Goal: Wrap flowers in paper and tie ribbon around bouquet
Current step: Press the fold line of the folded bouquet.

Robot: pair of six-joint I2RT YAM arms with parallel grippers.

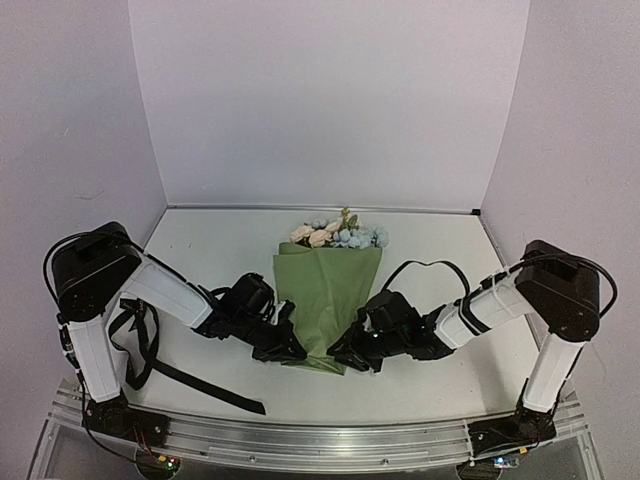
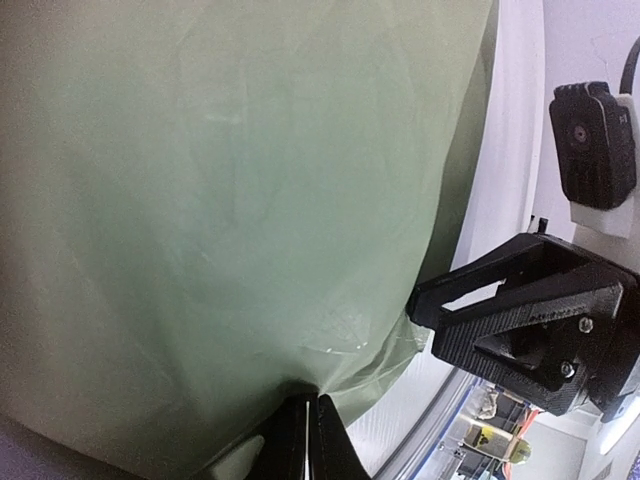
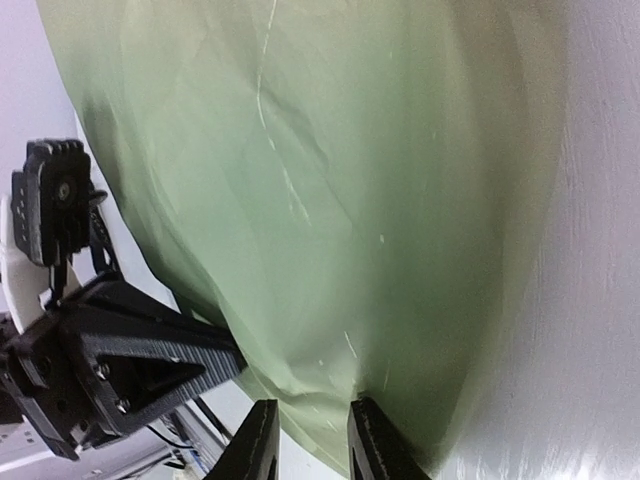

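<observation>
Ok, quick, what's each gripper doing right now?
Left gripper: jaws shut, pinching the paper at its edge.
Right gripper: jaws apart astride the paper's edge; whether they grip it cannot be told.

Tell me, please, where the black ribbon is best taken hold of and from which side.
Probably at its free tail. There the ribbon lies flat and straight on the table near the front edge, left of the bouquet. Come straight down from above with the jaws across its width. Farther up it loops close beside the left arm.
</observation>
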